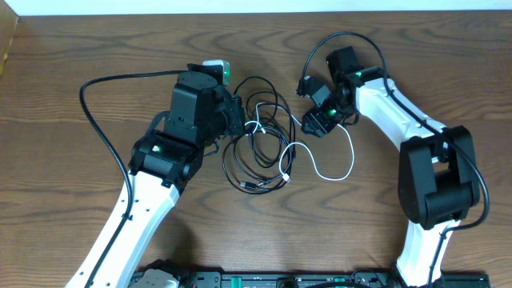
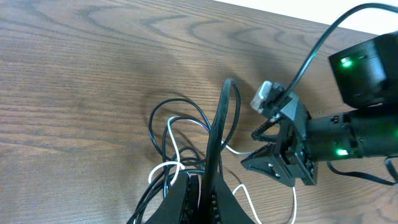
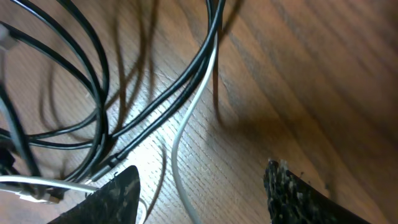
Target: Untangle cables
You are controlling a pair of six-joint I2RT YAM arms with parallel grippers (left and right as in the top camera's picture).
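Overhead, my left gripper (image 1: 234, 118) is at the tangle's left edge, pinching a black cable (image 2: 219, 134). The cables (image 1: 256, 185) lie looped together between both grippers, the white cable (image 1: 335, 178) threaded through. My right gripper (image 1: 318, 122) is spread and empty. I judge the untangling barely started.

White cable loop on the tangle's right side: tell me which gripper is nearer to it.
Right. The right gripper, open, sits at the upper left end of the white cable loop. The left gripper is farther off to the loop's left, shut on a black cable.
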